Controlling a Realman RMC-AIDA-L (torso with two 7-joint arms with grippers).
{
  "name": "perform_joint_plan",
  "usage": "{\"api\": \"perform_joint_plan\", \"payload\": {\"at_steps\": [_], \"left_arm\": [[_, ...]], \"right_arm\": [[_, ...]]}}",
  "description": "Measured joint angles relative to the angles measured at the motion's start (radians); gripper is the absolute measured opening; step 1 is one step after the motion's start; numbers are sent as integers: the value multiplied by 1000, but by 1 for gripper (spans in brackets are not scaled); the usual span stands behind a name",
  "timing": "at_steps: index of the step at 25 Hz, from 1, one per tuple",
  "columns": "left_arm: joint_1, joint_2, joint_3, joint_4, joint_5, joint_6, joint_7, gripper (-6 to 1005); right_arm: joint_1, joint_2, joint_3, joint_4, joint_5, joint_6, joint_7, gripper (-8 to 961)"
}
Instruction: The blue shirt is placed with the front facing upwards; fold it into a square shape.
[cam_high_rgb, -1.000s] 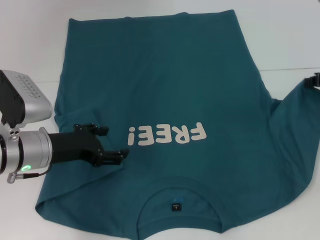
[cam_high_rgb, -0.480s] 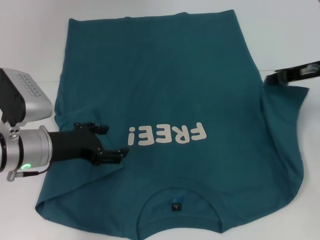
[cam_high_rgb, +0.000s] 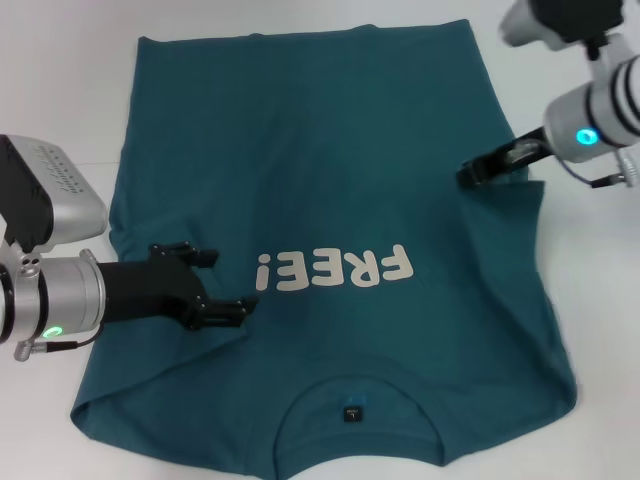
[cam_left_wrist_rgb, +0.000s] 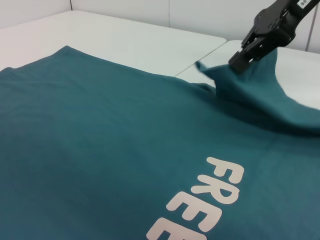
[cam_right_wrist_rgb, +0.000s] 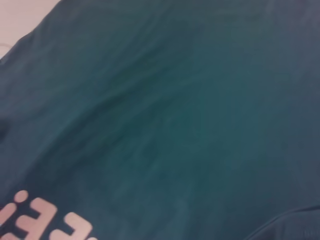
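The blue shirt (cam_high_rgb: 330, 150) lies flat on the white table, front up, with white "FREE!" lettering (cam_high_rgb: 335, 270) and a dark neck label (cam_high_rgb: 352, 412) near the front edge. My right gripper (cam_high_rgb: 490, 168) is shut on the shirt's right sleeve and holds that flap lifted over the shirt's right side; the left wrist view shows it too, right gripper (cam_left_wrist_rgb: 240, 59) pinching raised cloth. My left gripper (cam_high_rgb: 215, 284) stands open just over the shirt, left of the lettering. The right wrist view shows only the shirt (cam_right_wrist_rgb: 175, 125) close up.
Bare white table (cam_high_rgb: 60, 80) surrounds the shirt at the left, back and right. A seam in the tabletop (cam_high_rgb: 590, 138) runs out to the right.
My right gripper has come in from the table's right edge toward the shirt's middle, dragging the right sleeve over the body. The left arm has stayed where it was.
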Motion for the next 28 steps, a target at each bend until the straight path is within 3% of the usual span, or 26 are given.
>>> {"api": "perform_joint_plan", "payload": {"at_steps": [6,11,12,15,20,28], "left_arm": [[-4,-4,0,-1,19,0,0,877],[-8,-5,0,-3,23,0,0,878],[-9,-5,0,-3,23,0,0,878],[-9,-6,0,0,23,-1,-2,878],[-6,-6,0,-1,23,0,-4,878],[-8,-6,0,-6,23,-1,-2,878]], "right_arm": [[13,38,-46,4,-28,31,38,169],[17,45,-43,-6,-16,19,67,181],[14,43,-42,-11,-14,14,72,183],[-7,25,-30,-32,-15,4,93,426],[-68,-22,67,-36,-15,12,115,644],[-100,-29,177,67,1,46,116,688]]}}
